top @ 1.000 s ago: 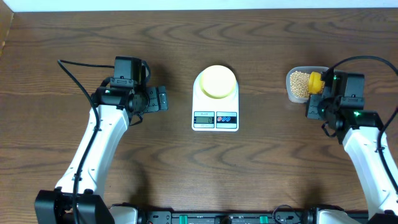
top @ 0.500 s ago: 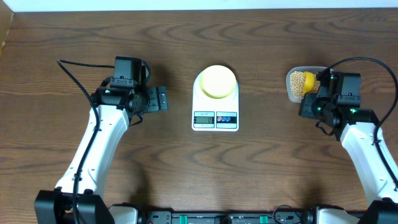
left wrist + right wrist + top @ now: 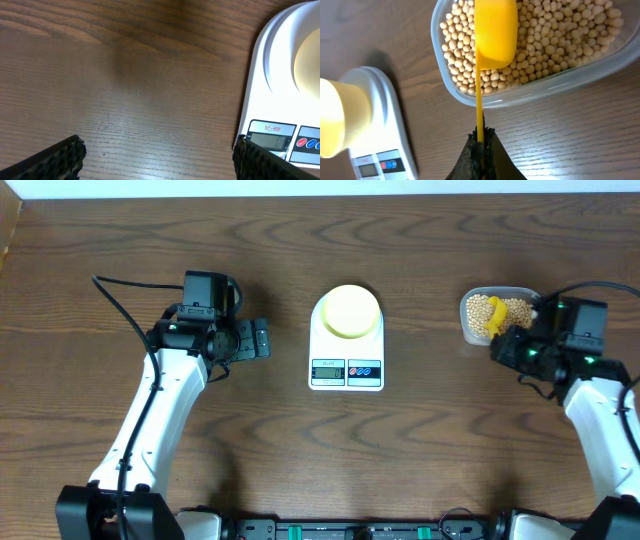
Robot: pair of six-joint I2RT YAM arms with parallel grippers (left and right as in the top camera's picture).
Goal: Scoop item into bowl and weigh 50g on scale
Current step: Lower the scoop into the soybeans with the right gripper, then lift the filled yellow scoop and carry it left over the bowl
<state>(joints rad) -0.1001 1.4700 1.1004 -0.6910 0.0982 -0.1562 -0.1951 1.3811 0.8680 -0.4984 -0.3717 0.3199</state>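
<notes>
A pale yellow bowl (image 3: pixel 350 311) sits on the white scale (image 3: pixel 346 370) at table centre. It also shows in the right wrist view (image 3: pixel 340 117), on the scale (image 3: pixel 380 155). Beige beans (image 3: pixel 555 40) fill a clear plastic tub (image 3: pixel 540 87) at the right (image 3: pixel 478 308). My right gripper (image 3: pixel 481 137) is shut on the handle of a bright yellow scoop (image 3: pixel 494 35), whose head lies on its side in the beans. In the overhead view the right gripper (image 3: pixel 510 345) is just below the tub. My left gripper (image 3: pixel 258 340) is open and empty, left of the scale (image 3: pixel 280 100).
The brown wooden table (image 3: pixel 420 460) stretches around the scale. A black cable (image 3: pixel 125 305) loops by the left arm.
My right arm has swung to the right and turned. The scoop has turned with it. The left arm has not moved.
</notes>
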